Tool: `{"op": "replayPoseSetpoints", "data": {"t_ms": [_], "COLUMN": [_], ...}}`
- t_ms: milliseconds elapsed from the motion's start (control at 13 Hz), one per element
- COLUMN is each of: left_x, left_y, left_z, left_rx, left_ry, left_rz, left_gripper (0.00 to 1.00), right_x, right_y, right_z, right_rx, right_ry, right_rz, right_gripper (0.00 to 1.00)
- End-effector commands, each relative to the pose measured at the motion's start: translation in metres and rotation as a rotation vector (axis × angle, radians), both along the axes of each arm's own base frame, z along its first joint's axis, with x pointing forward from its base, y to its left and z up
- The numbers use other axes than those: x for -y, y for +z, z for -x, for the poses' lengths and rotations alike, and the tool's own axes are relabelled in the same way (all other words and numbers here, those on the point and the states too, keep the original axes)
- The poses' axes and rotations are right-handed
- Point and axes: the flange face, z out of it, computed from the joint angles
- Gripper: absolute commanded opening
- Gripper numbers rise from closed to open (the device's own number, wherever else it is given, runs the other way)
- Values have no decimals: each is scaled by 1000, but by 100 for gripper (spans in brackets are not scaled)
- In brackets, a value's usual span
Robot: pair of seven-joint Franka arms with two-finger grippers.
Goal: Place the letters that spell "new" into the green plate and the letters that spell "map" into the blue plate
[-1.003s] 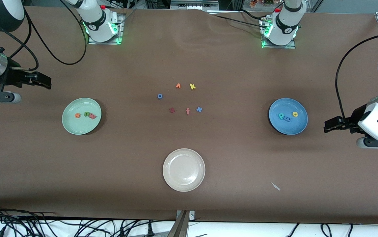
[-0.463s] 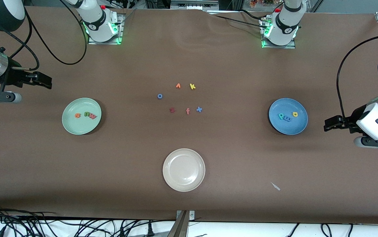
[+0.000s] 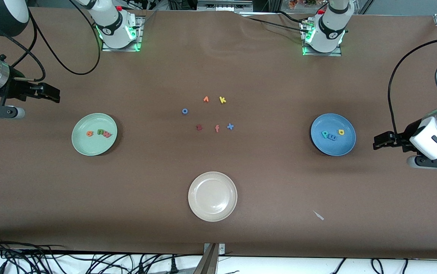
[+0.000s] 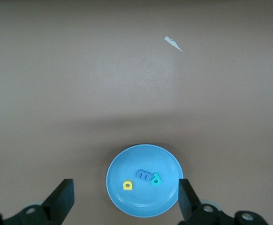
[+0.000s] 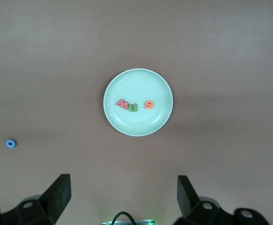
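While the left pincer (image 3: 378, 141) hangs empty with fingers apart by the blue plate (image 3: 346, 149), the m, p and a (image 3: 332, 134) lie in a row inside. Fingers apart too, the right pincer (image 3: 53, 94) waits near the green plate (image 3: 83, 146) holding n, e, w (image 3: 99, 133) in a row.

White-shelled twin arms with black grippers

Both arms wear glossy white casings with black joint bands; their round bases sit on metal plates and glow green, one with a small red knob. Black cables loop from the upper links. The right gripper (image 3: 53, 94) follows a silver metal wrist collar, the left gripper (image 3: 379, 142) a white wrist block; both have black wedge-shaped fingers (image 4: 61, 200) with round screws at the roots
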Motion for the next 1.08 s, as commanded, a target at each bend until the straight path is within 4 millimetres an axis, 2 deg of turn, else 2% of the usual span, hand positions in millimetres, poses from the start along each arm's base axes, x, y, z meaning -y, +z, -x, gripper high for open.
{"op": "replayPoseSetpoints", "data": {"t_ms": [0, 309, 1003], "left_x": [5, 8, 7], "left_y": [2, 2, 8], "left_z": [39, 51, 45], "left_rx": [88, 87, 102], "left_ry": [-23, -26, -67], "left_rz": [-8, -12, -10], "left_gripper": [98, 99, 100], "right_x": [-4, -3, -3], "right_y": [5, 5, 5], "right_z": [3, 3, 2], "right_rx": [-2, -3, 1], "right_ry": [-10, -6, -11], "right_rz": [-13, -13, -13], "right_gripper": [100, 100, 100]}}
